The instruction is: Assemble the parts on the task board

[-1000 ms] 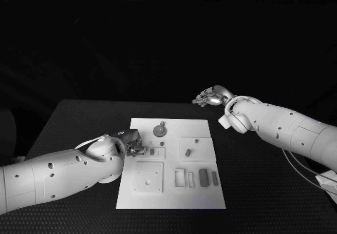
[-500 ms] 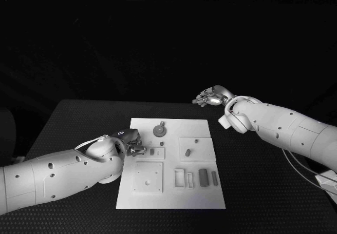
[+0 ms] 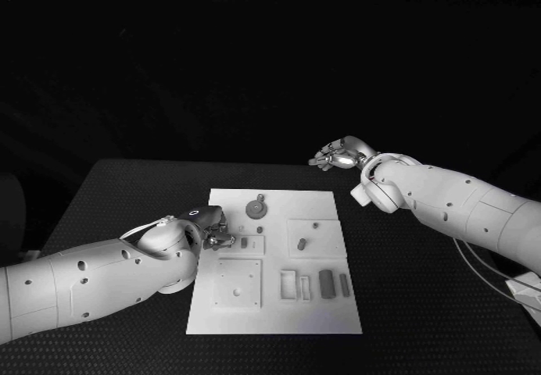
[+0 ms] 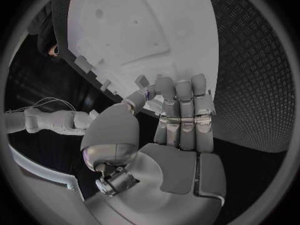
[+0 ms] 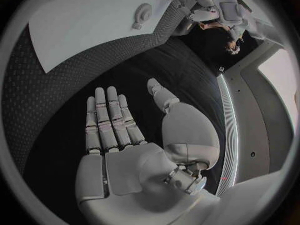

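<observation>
Head view is showing small grey parts [image 3: 326, 283] lying loose across the white rectangular task board [image 3: 321, 316], assembly barely begun; left hand [image 3: 216, 234] hovering at its edge, grasp indiscernible; right hand [image 3: 338, 155] waiting spread, empty.

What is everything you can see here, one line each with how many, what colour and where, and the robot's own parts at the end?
Table: one, black, textured, under everything.
Task board: one, white plate, middle of the table, with raised square blocks and slots.
Round part: one, grey disc, on the board's far area.
Small parts: two, grey, on the square block at the board's right side.
Upright parts: a few, grey, beside the empty white trays at the board's near right; exact count hard to tell.
Left hand: one, silver, at the board's left edge, fingers curled; whether it holds anything cannot be told.
Right hand: one, silver, above the table beyond the board's far right corner, fingers spread and holding nothing.
</observation>
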